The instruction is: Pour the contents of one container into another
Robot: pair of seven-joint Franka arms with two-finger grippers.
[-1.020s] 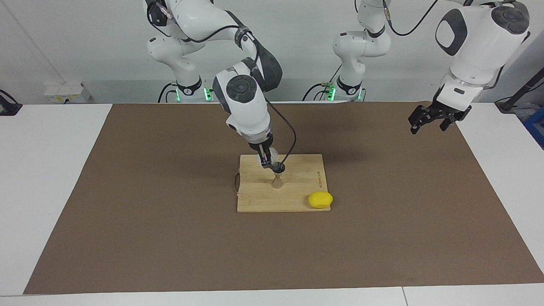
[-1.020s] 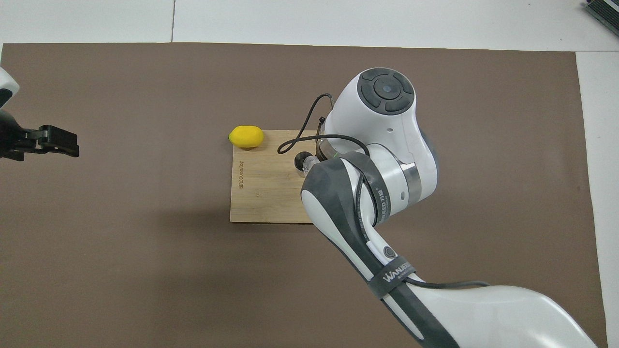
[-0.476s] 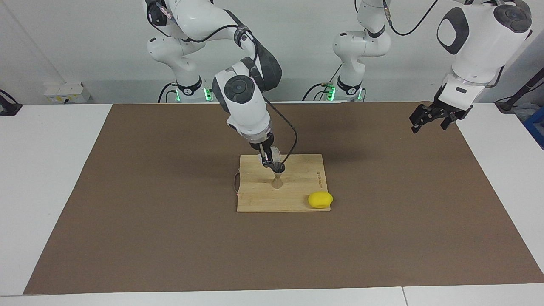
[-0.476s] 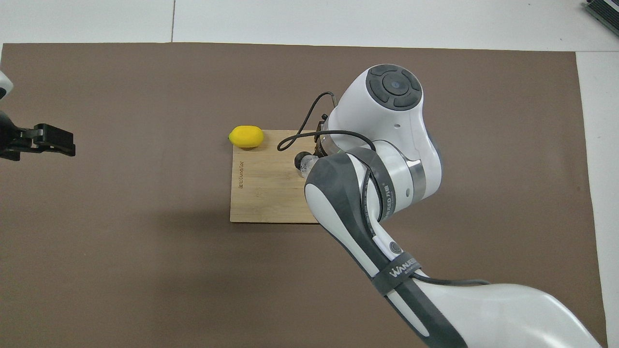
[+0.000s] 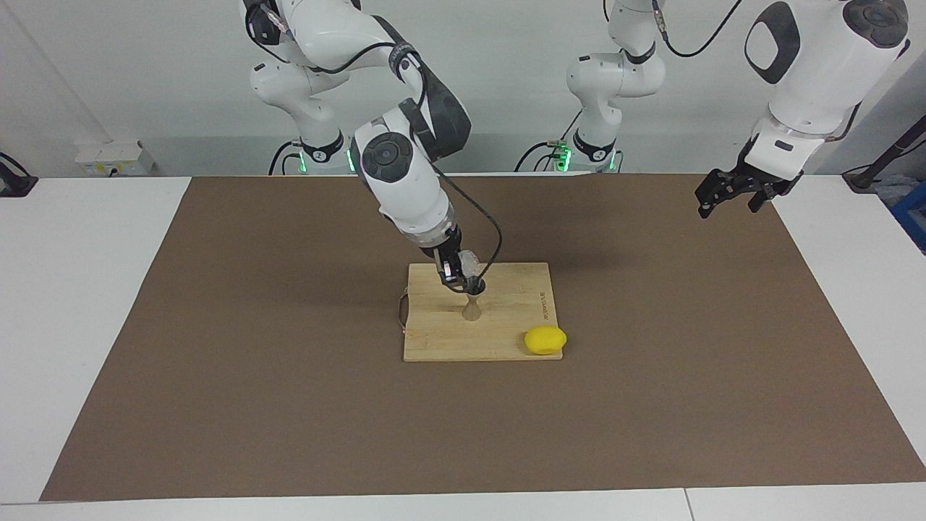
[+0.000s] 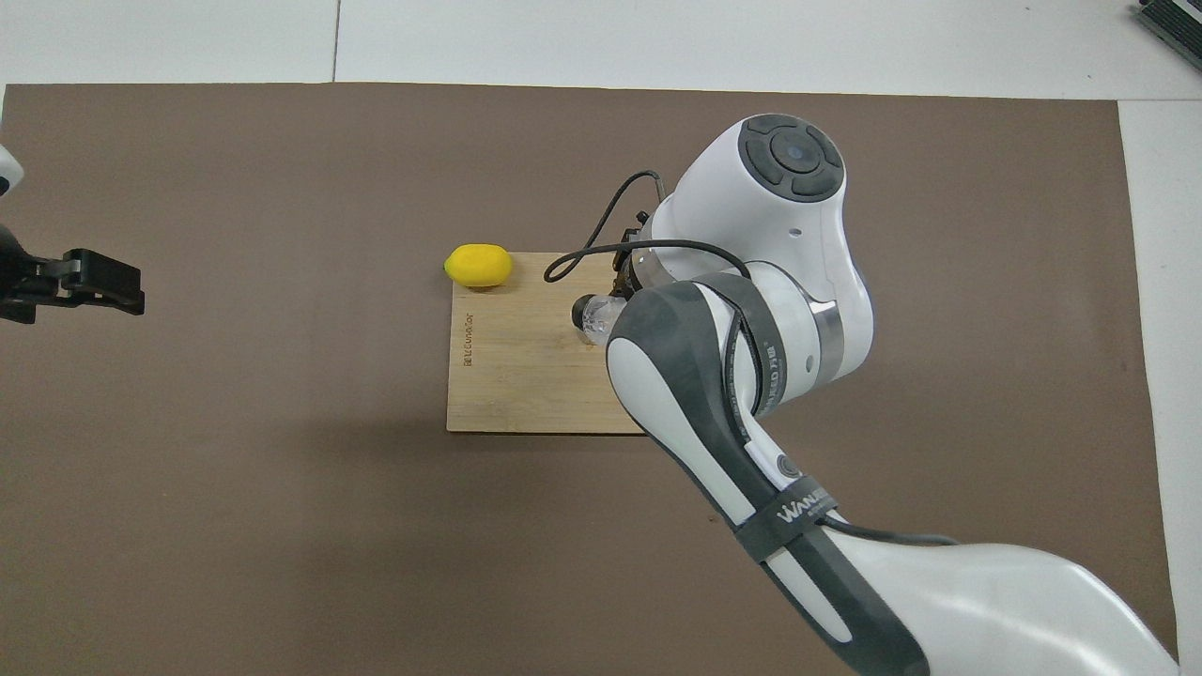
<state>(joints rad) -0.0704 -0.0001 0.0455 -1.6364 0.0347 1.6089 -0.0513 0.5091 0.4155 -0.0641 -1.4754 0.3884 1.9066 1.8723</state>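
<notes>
Jaws of the right gripper (image 5: 457,276) are clenched on the clear cup (image 5: 469,262), which hangs tipped over the mouth of the steel jigger (image 5: 472,302) just above the middle of the facing view; the jigger stands upright on the wooden board (image 5: 506,336), with the lemon (image 5: 545,340) at the board's lower right corner in that view. In the overhead view the cup (image 6: 595,319) shows only as a glint at the centre, beside the dark mouth of the jigger (image 6: 582,306), the rest hidden under the right arm. This looks like the pour itself. To do it well, the cup's lip should sit squarely above the jigger's narrow opening, close but not touching, and the wrist should roll slowly so nothing overshoots so small a target. Any sideways drift could nudge the light, narrow-waisted jigger over, so the arm is best pivoted about the lip rather than swept. I cannot tell whether anything is flowing. Meanwhile the left gripper (image 5: 732,191) waits with its jaws released and empty, high over the counter's mat at the upper right of the facing view.
</notes>
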